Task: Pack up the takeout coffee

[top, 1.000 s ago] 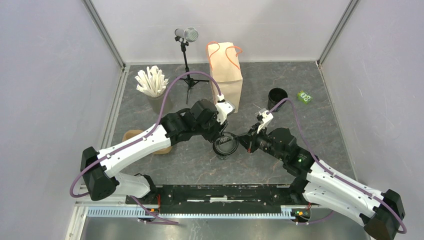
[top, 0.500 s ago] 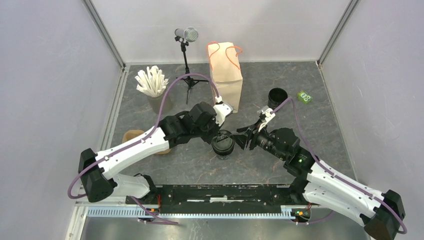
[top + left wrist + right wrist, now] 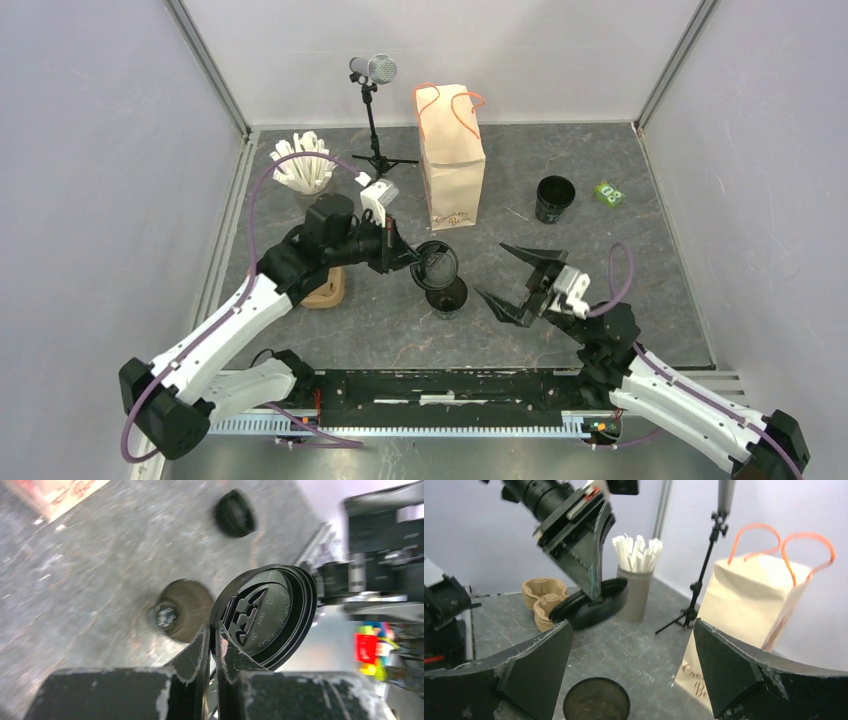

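Fig. Capping the cup before packing.

My left gripper [image 3: 212, 635] is clamped on the rim of the lid [image 3: 270, 615], jaws nearly together with only the thin edge between them. The lid hangs tilted, its underside towards the wrist camera, above and just to the far-left of the cup [image 3: 446, 296]. The cup stands uncovered at mid-table [image 3: 620, 270], nearer the near edge, with brown liquid showing inside. My right gripper [image 3: 510, 280] is spread wide and empty, just right of the cup and not touching it. The bag [image 3: 452, 150] stands upright at the middle of the far edge, well apart from the cup.

Judged step: seat the lid. To do it well, I should:
- roll the left wrist until the lid lies level;
- centre it over the cup's rim before lowering;
- close the right jaws lightly on the cup wall to steady it, since a hard squeeze could buckle the cup and spill;
- press down evenly, because an edge grip tends to seat one side first.
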You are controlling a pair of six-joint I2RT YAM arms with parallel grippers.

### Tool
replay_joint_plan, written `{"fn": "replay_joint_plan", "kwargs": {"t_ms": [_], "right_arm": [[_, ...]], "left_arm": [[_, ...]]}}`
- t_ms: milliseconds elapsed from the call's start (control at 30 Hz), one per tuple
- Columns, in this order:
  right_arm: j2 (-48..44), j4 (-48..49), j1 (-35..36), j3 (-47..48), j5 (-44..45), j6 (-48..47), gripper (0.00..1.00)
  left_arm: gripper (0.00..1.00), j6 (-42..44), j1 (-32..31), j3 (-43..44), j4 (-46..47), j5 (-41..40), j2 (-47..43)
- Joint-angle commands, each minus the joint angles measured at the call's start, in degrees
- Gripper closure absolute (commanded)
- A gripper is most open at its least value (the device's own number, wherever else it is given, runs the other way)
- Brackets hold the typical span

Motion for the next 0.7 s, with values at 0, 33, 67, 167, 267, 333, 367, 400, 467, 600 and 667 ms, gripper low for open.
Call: {"fn": "replay_joint_plan", "kwargs": {"t_ms": [0, 33, 67, 167, 267, 333, 367, 400, 467, 600, 667], "right_arm": [[1.18, 23.56, 0.23, -4.42, -10.84, -15.5, 0.02], [2.39, 26.88, 0.17, -4.86, -13.49, -17.08, 0.02], [3.94, 31.31, 0.17, -5.43, -15.1, -17.91, 0.02], [8.19, 45.74, 0.22, -7.52, -18.43, -18.75, 0.02], [12.81, 50.72, 0.6, -5.07, -21.3, -19.03, 0.02], [15.65, 52.02, 1.33, -3.33, -21.05, -20.43, 0.02], [17.25, 53.17, 1.72, -2.7, -20.88, -21.15, 0.02], [18.3, 53.95, 2.0, -2.13, -21.09, -21.68, 0.02], [20.49, 54.24, 2.91, -0.67, -21.49, -22.88, 0.02], [24.11, 54.75, 5.58, 1.86, -19.66, -25.93, 0.02], [25.58, 55.01, 6.74, 2.9, -17.63, -27.77, 0.02]], "left_arm": [[0.89, -11.51, 1.15, -0.48, 10.73, 13.35, -4.15], [0.89, -13.46, 1.26, -0.71, 12.12, 14.58, -4.64], [0.89, -15.35, 1.31, -1.0, 14.05, 15.55, -4.99], [0.89, -22.02, 1.44, -2.33, 20.05, 18.43, -6.14], [0.89, -27.76, 1.44, -3.76, 24.33, 20.16, -6.78], [0.89, -30.94, 1.44, -4.76, 28.67, 21.35, -7.11], [0.89, -32.91, 1.4, -5.44, 30.26, 21.77, -7.3], [0.89, -34.43, 1.44, -6.08, 32.47, 22.26, -7.45], [0.88, -38.18, 1.43, -7.48, 36.17, 23.14, -7.66], [0.88, -40.13, 1.37, -8.53, 37.67, 23.18, -8.24], [0.87, -40.52, 1.42, -9.06, 37.99, 23.12, -8.63]]}}
